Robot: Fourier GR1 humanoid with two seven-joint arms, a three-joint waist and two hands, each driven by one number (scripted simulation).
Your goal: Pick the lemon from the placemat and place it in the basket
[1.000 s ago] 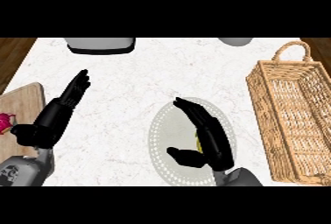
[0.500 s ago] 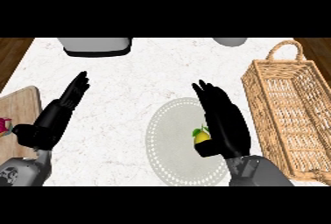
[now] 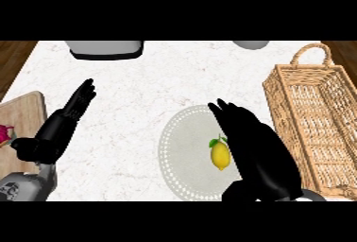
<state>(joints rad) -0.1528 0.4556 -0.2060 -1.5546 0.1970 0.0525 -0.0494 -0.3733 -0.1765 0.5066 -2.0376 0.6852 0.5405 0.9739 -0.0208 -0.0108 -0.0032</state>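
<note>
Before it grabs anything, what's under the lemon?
The lemon lies on a round pale placemat on the counter. The right hand covers the placemat's right side, so that part is hidden.

Wood cutting board at left edge w/ pink item; grey appliance top.

The lemon is small, yellow and egg-shaped, with a little green leaf at its top end. It lies flat on the placemat, on the mat's right half, with its long side pointing up and down the counter. The placemat is round and pale grey, with a ring of tiny white dots along its rim. It lies near the counter's front edge. The basket is tan wicker, long and open on top, with a loop handle at its far end. It stands by the counter's right edge.
</note>
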